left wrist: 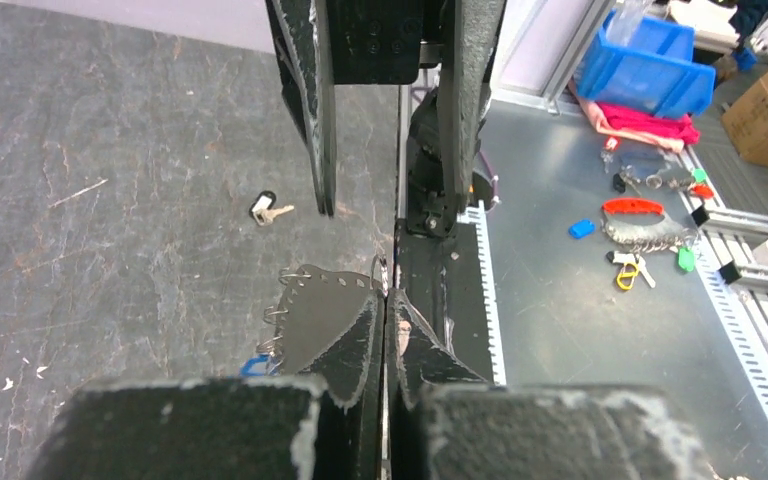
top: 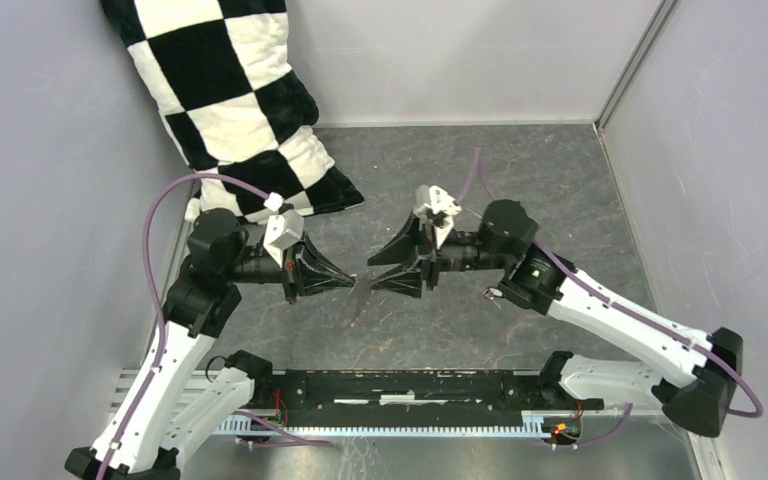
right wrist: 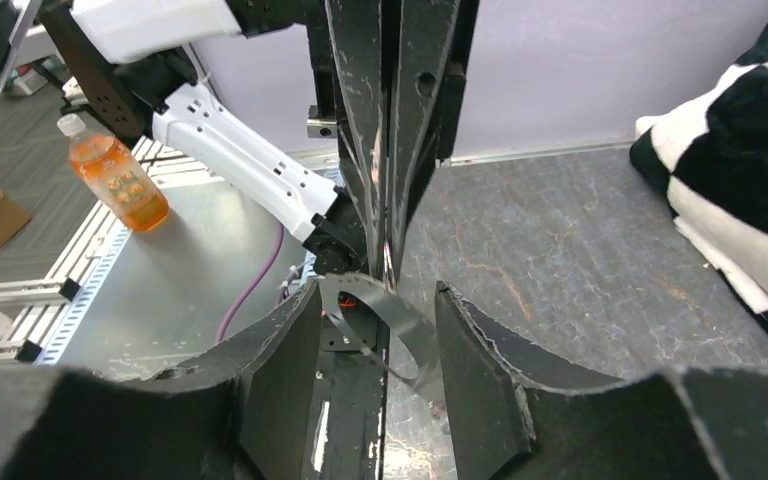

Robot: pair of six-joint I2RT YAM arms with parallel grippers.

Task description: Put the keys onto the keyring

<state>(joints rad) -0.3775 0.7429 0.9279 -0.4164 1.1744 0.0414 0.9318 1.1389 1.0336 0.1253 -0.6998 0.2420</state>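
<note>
1. The left end effector (left wrist: pixel 385 312) is pressed together on the edge of the keyring (left wrist: pixel 322 308). The keyring is a thin grey metal piece with small wire loops along its rim, held off the table (left wrist: pixel 110 250) near the middle of the workspace. In the top view the left end effector sits at its 9 o'clock.
2. The right end effector (right wrist: pixel 378 295) faces the keyring from 3 o'clock with its fingers spread. The keyring's free end lies between them, and they grip nothing.
3. One key (left wrist: pixel 265 209), dark-headed with white, lies on the table at about 10 o'clock of the keyring in the left wrist view, well apart from it. A blue bit (left wrist: pixel 254 366) shows at the keyring's lower edge (whether it is threaded on, I cannot tell).
4. As I judge it, the step in hand is for the right side, which is free, to fetch a key.
   - Hold the left pinch steady.
   - Back the right fingers straight out toward 3 o'clock without brushing the metal.
   - Take the key by its head, leaving its hole clear.
5. The risk is that a thin piece pinched at one edge may swivel if nudged.
</note>
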